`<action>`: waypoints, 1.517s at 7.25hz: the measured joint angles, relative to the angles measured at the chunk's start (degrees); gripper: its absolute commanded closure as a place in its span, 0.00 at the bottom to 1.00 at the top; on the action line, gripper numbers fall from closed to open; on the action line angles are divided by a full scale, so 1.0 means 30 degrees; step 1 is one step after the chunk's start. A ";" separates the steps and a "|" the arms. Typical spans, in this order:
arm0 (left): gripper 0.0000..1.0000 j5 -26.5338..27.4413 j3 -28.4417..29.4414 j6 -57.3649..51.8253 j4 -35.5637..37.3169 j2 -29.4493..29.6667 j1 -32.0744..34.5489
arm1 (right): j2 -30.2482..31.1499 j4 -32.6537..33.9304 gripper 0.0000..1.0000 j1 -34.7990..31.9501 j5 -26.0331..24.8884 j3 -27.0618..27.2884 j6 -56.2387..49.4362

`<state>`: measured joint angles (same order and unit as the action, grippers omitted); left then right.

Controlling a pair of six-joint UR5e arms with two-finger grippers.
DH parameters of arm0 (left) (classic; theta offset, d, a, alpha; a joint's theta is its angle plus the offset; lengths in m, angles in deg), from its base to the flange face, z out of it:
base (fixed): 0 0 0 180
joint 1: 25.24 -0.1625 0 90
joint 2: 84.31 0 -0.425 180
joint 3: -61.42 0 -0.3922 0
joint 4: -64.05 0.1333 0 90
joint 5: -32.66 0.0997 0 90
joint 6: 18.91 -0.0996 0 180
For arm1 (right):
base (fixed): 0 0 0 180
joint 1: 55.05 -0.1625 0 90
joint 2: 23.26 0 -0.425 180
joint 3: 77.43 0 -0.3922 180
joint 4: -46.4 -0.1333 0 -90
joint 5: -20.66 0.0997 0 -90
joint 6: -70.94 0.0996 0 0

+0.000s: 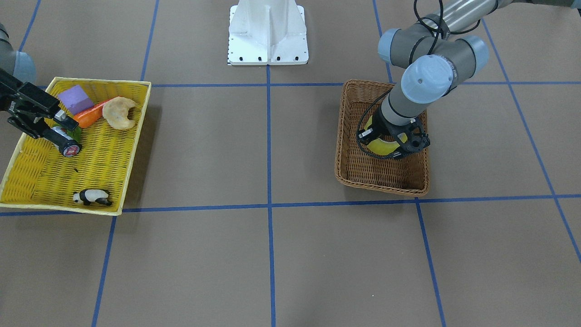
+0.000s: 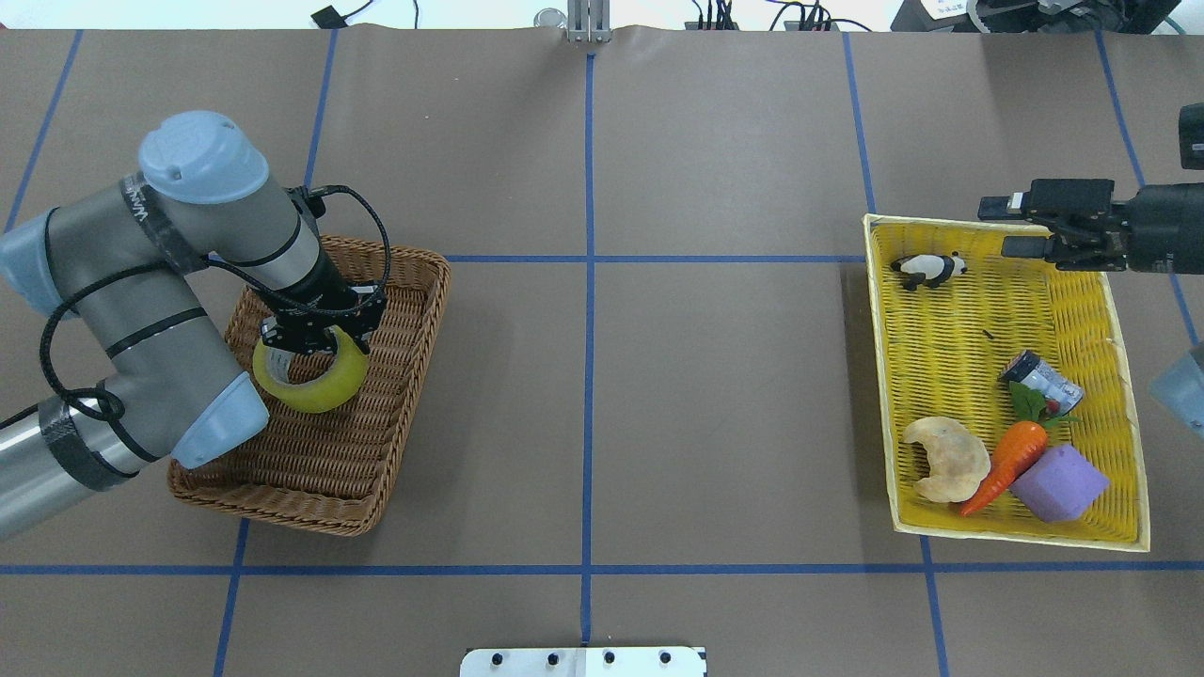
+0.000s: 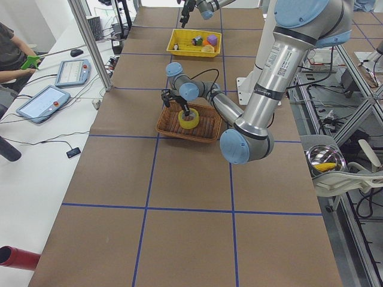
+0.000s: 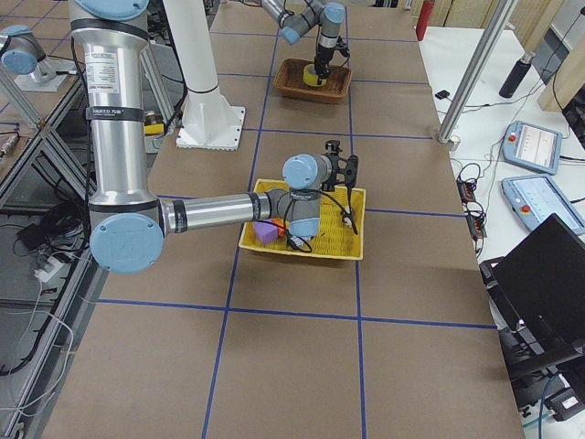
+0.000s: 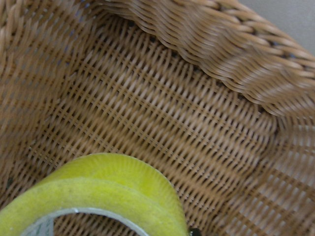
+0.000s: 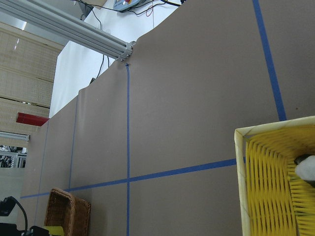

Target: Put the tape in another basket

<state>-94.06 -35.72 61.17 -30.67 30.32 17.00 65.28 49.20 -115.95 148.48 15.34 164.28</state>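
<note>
The tape [image 5: 110, 184], hard against the left wrist lens, hangs tilted above the floor of the brown basket [image 2: 404, 414] on the robot's left, the left gripper [image 2: 315, 343] apparently clamped on its wall, while the right gripper [image 2: 1023, 226] hovers spread and empty over the yellow tray [image 2: 941, 320], at its far corner.

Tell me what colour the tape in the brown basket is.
Yellow, slightly see-through; the tape shows best in the overhead view.
</note>
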 measured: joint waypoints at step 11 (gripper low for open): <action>0.03 0.0617 -0.2717 -0.1568 -0.0217 -0.1110 0.1828 | 0.0802 0.7885 0.00 -0.4479 0.0015 0.0382 -1.1172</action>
<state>-92.21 -43.87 56.46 -31.32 26.99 22.49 67.69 72.85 -129.39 148.52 16.48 130.76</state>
